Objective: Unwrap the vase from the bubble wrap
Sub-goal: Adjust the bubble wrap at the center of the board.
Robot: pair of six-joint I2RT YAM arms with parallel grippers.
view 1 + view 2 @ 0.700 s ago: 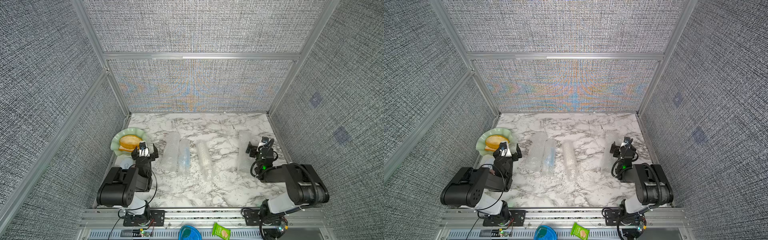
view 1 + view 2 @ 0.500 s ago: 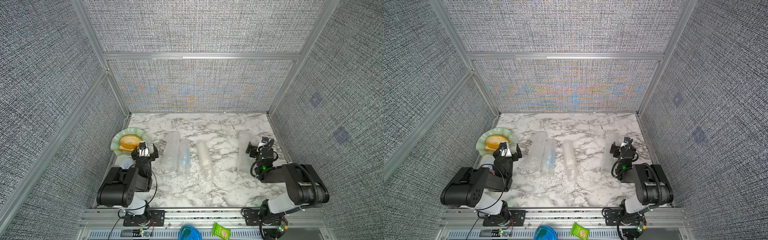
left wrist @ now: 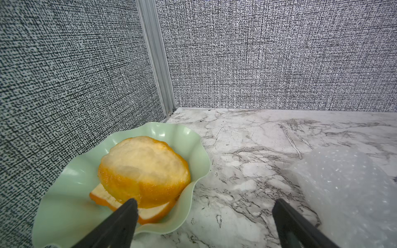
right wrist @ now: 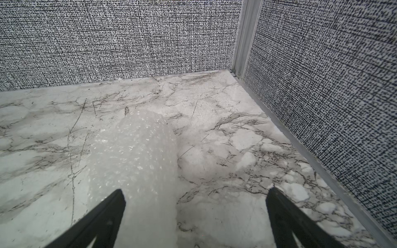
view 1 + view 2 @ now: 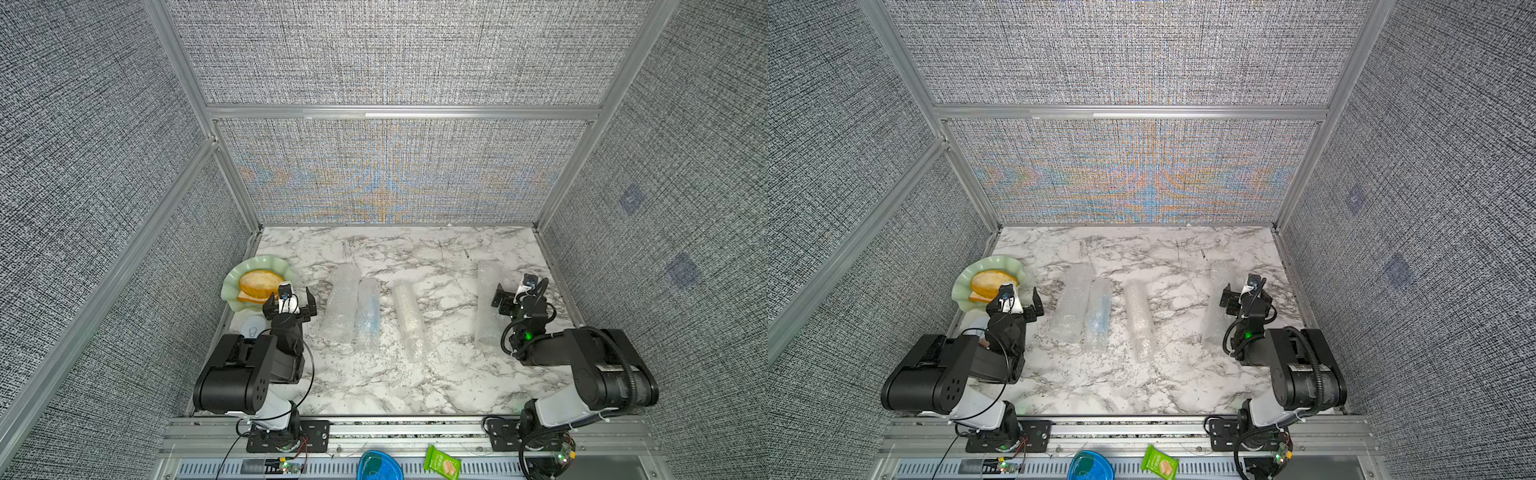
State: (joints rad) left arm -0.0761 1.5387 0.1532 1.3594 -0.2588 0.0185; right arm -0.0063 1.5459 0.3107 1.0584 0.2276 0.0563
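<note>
**Spotter:** What's on screen, biggest first?

**Me:** The marble table [image 5: 415,386]. My landmark is the blue roll [image 5: 369,318], lying flat mid-table. It's bubble wrap [image 5: 1099,332] with something pale blue showing through, and I take that for the vase [image 5: 371,309], not yet unwrapped.

**Spotter:** And the other wrap?

**Me:** A second roll [image 5: 343,303] lies just left of the blue roll, but I can't tell if they touch. A third roll [image 5: 409,322] is near on its right. A fourth roll [image 5: 486,307] is well off to its right. All four lie roughly parallel. My guess is they're decoys, so I have to pick the filled one.

**Spotter:** The green thing?

**Me:** That's a dish [image 3: 64,178], well left of the blue roll, with orange food [image 5: 259,282] on it. I'd call it clutter.

**Spotter:** Grippers?

**Me:** Both are spread wide and hold nothing. The left gripper [image 5: 290,295] hovers between the dish and the blue roll. The right gripper [image 4: 195,191] hangs at the fourth roll. To me it reads as a ready pose.

**Spotter:** Any writing?

**Me:** There's a green packet [image 5: 442,463] on the front rail, nearer me than the blue roll, but its print is too small to read.
</note>
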